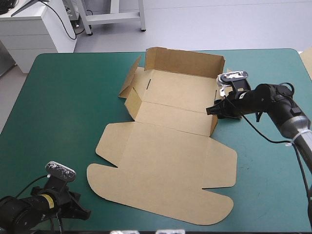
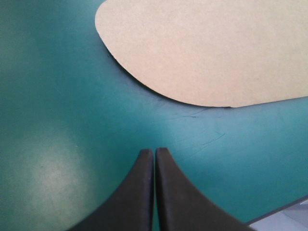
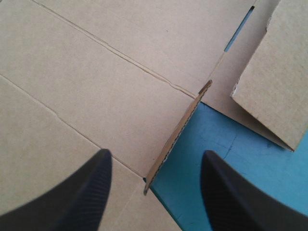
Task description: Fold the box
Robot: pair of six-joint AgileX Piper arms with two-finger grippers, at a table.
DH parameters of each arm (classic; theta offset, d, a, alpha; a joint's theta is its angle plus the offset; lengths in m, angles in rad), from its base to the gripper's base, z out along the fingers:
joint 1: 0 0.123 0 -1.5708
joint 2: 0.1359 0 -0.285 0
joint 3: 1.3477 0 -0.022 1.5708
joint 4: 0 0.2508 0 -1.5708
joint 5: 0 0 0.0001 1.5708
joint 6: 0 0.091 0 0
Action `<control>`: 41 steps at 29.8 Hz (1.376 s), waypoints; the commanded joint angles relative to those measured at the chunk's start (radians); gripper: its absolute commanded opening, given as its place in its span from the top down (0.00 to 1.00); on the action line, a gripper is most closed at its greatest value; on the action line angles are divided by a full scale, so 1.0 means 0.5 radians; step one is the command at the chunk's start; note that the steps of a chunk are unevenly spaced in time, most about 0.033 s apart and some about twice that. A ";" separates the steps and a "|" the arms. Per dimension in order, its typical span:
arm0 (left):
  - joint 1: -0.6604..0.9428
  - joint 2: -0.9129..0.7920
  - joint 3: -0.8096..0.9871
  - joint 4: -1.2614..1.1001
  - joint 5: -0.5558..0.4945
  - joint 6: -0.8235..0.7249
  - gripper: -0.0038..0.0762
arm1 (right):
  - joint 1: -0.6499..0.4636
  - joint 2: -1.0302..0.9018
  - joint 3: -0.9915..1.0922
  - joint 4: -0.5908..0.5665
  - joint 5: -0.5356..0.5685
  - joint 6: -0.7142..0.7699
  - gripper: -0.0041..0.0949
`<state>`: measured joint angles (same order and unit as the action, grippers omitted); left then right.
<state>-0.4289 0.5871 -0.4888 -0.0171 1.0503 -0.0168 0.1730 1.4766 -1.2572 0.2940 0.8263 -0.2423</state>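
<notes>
**Right gripper straddles the right wall; left one waits shut**

Right gripper [image 1: 215,110] sits at the right side of the box [image 1: 170,146], its black fingers spread wide and holding nothing. In its wrist view the right wall [image 3: 179,137] stands on edge between the two fingers. It touches neither as far as can be seen, with brown floor on one side and teal-green cover on the other. Left gripper [image 2: 154,151] rests at the near left corner of the table [image 1: 53,107], fingers pressed together on nothing. It is just beside the rounded corner of the lid [image 2: 207,48] but apart from it.

The box lies in the middle of the table. Its far wall [image 1: 185,61] is upright, the left wall [image 1: 132,103] leans half raised, and the lid lies flat toward the near edge.

The step in hand, as I judge it, is raising and setting the right wall. The next move probably calls for nipping or pushing that thin edge so it stands square and meets the far wall at the corner, without dragging the whole sheet left.

Bare cover lies right of the box, enough for the right arm to back off. Left of the box the cover is wide open, so the left arm could come up to steady the sheet or lift the left wall. The lid's near edge runs close to the table's near edge, leaving little room there.
</notes>
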 commanded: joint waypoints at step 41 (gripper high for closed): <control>-0.002 0.005 -0.054 -0.004 -0.078 -0.033 0.96 | -0.003 0.505 -0.338 0.077 0.049 0.289 0.97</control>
<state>-0.4289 0.5871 -0.4888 -0.0171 1.0486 -0.0242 0.1729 1.7748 -1.3821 0.3145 0.8683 -0.0592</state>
